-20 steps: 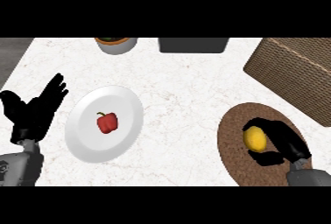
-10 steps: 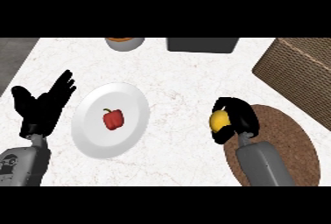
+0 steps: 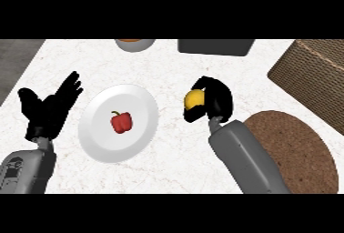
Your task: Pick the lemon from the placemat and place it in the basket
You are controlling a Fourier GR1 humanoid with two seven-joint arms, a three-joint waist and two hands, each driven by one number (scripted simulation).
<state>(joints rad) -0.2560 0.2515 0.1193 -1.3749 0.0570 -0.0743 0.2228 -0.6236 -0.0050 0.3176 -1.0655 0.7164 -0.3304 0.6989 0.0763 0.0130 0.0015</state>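
The yellow lemon (image 3: 194, 98) is held off the counter, my right hand (image 3: 214, 103) curled round it. That hand hovers above the white counter, left of the round brown placemat (image 3: 299, 154) and just right of the white plate (image 3: 118, 123). The woven basket (image 3: 317, 73) stands at the right edge, well to the right of the hand. At the left edge my left hand (image 3: 47, 109) rests open, fingers up.
A red bell pepper (image 3: 121, 122) lies on the white plate. A plant pot and a dark grey box (image 3: 215, 46) stand at the back edge of the counter. A dark strip (image 3: 17, 63) borders the counter on the far left.
My right hand has lifted the lemon off the placemat and carried it left and away from me, towards the plate. The left hand has stayed open in its place.
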